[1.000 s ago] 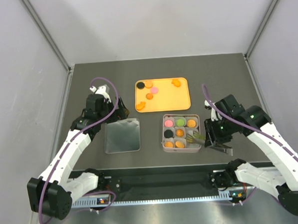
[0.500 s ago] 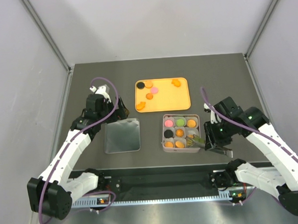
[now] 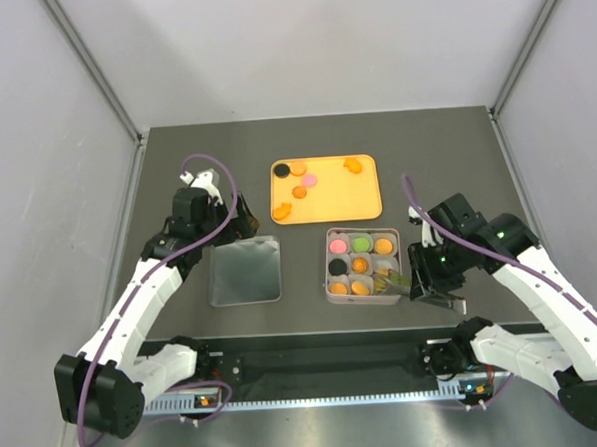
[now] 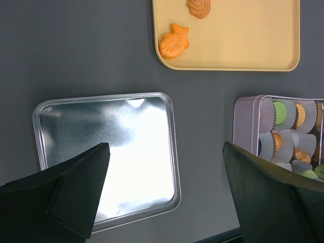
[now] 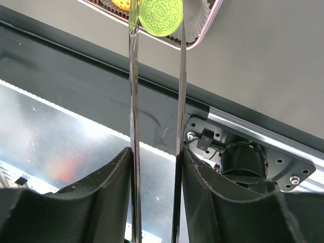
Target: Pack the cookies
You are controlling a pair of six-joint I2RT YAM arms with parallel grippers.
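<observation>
My right gripper [image 5: 154, 157] is shut on a pair of metal tongs [image 5: 181, 91]. The tong tips pinch a green cookie [image 5: 161, 16] over the near right corner of the square tin [image 3: 327, 272]. Several cups of the tin hold cookies: pink [image 3: 338, 246], green [image 3: 361, 243], black [image 3: 337, 268] and orange ones. More cookies lie on the orange tray [image 3: 367, 195]: a black one [image 3: 282, 169], a pink one [image 3: 309, 180] and several orange ones, one of them fish-shaped [image 4: 173, 44]. My left gripper [image 4: 164, 152] is open and empty above the tin's lid [image 4: 109, 157].
The silver lid [image 3: 245, 270] lies flat to the left of the tin. The tray sits behind the tin. The table's near edge and a metal rail [image 5: 253, 126] run just in front of the tin. Grey walls enclose the table on three sides.
My right gripper has barely moved with the tongs and the green cookie. The left arm has not moved.
</observation>
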